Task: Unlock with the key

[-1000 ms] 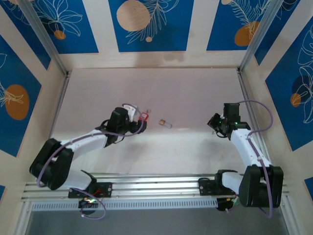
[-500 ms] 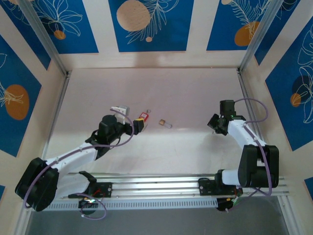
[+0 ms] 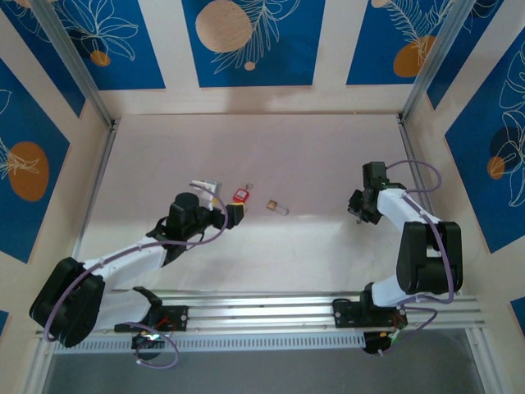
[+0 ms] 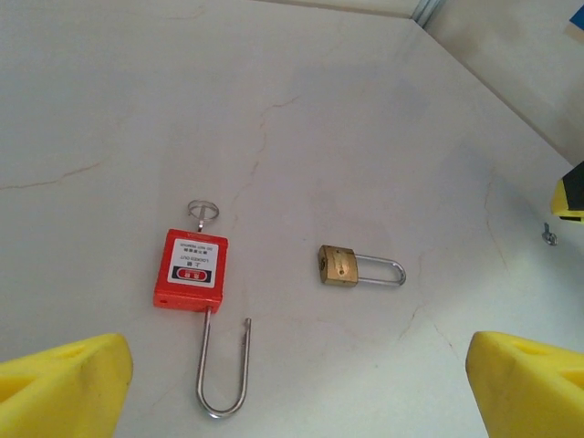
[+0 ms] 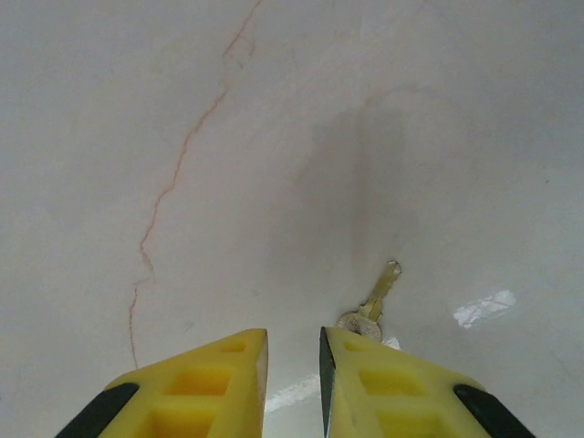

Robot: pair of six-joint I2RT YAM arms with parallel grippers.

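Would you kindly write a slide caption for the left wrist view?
Open left end effector faces a red padlock, shackle open, beside a brass padlock on the pale table.

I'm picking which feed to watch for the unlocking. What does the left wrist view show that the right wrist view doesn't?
Left wrist: a red padlock with its shackle open and a brass padlock, shackle shut, lying apart, with the left end effector wide open. Right wrist: the key close up, flat on the table beside the right end effector, narrowly parted, gripping nothing. Shared: the pale cracked table and yellow fingers; a speck at the left view's right edge may be the key, too small to tell.
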